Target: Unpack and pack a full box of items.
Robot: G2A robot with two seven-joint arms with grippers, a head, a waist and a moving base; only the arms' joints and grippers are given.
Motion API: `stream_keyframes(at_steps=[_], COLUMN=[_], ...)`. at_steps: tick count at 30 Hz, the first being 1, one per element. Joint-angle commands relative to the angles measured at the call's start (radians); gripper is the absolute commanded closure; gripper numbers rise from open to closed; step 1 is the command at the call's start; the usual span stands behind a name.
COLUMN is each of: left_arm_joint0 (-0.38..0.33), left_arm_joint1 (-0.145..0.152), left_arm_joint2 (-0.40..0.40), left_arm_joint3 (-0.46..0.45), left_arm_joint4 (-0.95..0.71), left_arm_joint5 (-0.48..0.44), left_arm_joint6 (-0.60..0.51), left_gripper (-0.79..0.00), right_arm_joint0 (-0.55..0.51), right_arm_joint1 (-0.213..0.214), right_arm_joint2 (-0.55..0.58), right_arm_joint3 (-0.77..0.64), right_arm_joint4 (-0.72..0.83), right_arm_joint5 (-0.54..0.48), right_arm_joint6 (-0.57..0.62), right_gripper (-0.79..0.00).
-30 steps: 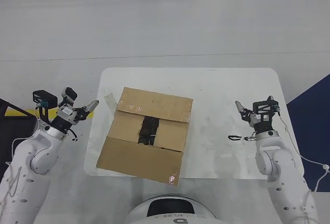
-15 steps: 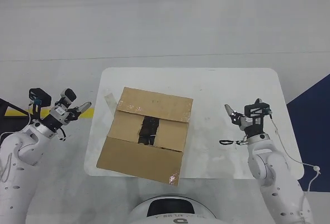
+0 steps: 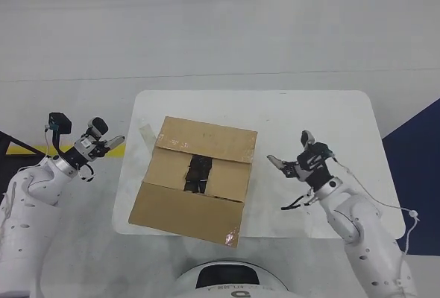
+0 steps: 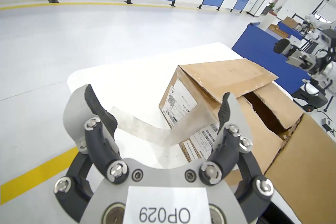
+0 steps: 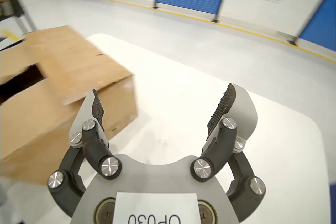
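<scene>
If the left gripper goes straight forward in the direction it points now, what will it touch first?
Probably the translucent strip on the table before the left gripper, then the labelled side of the cardboard box right behind it. Depth is unclear, so it may pass over the strip.

Brown cardboard box, askew on the white table, with top flaps parted over a dark central gap; white shipping labels on one side wall.
</scene>
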Motion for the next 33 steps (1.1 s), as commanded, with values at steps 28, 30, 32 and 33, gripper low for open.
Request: stream_keyframes(at_steps=[28,30,32,33], left_arm_joint0=[0.000,0.000,0.000,0.000], left_arm_joint1=[0.000,0.000,0.000,0.000], left_arm_joint2=[0.000,0.000,0.000,0.000], left_arm_joint3=[0.000,0.000,0.000,0.000], left_arm_joint4=[0.000,0.000,0.000,0.000], left_arm_joint5=[0.000,0.000,0.000,0.000], left_arm_joint6=[0.000,0.000,0.000,0.000], left_gripper=[-0.785,-0.785,-0.785,-0.785], right_arm_joint0=[0.504,0.622,0.742,0.781], right_arm_joint1=[-0.086,-0.103,-0.122,-0.131], right_arm_joint2=[-0.268,-0.304,-0.350,-0.381], right_arm_joint3=[0.223,0.336,0.458,0.516], right_arm_joint4=[-0.079,-0.015,0.016,0.035], right_arm_joint5=[0.501,0.503,0.505,0.489], right_arm_joint6=[0.350,0.482,0.624,0.683], right_gripper=[-0.785,-0.785,-0.785,-0.785])
